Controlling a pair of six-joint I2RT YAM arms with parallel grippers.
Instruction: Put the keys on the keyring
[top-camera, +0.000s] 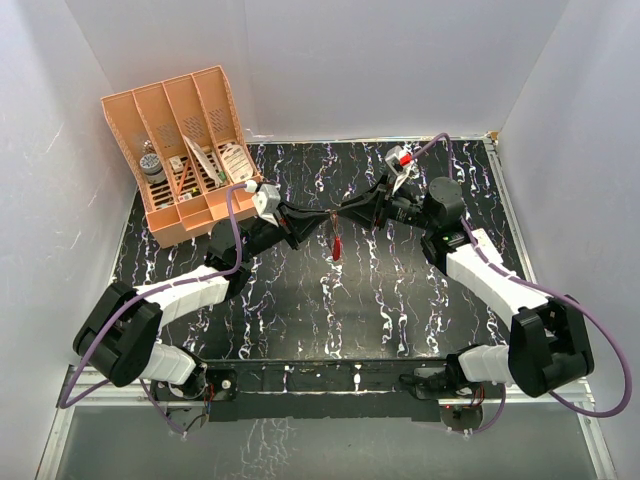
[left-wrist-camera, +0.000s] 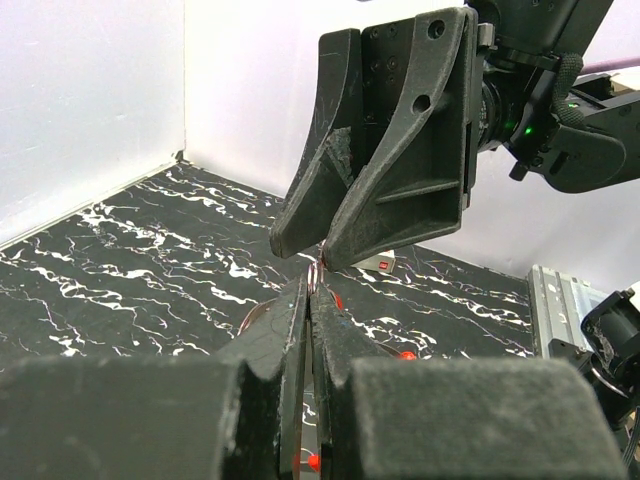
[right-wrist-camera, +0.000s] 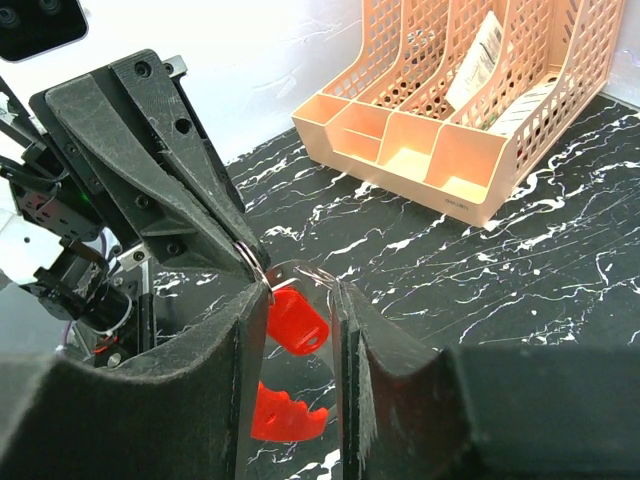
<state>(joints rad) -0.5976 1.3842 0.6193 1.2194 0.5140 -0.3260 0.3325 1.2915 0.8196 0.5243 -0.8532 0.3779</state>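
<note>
Both grippers meet tip to tip above the middle of the black marbled table (top-camera: 300, 310). My left gripper (top-camera: 322, 217) (left-wrist-camera: 312, 292) is shut on a thin metal keyring (right-wrist-camera: 252, 262) (left-wrist-camera: 316, 272). My right gripper (top-camera: 350, 212) (right-wrist-camera: 292, 300) faces it, jaws a little apart around the ring's wire loop. A red-headed key (right-wrist-camera: 297, 320) hangs between its fingers, with a second red key head (right-wrist-camera: 285, 415) lower down. From above, the keys (top-camera: 338, 245) show as a red bit dangling below the fingertips.
A peach file organiser (top-camera: 190, 150) (right-wrist-camera: 450, 130) holding papers and small items stands at the back left. A small white box with a red spot (top-camera: 402, 157) (left-wrist-camera: 385, 264) lies at the right by the right arm. White walls enclose the table.
</note>
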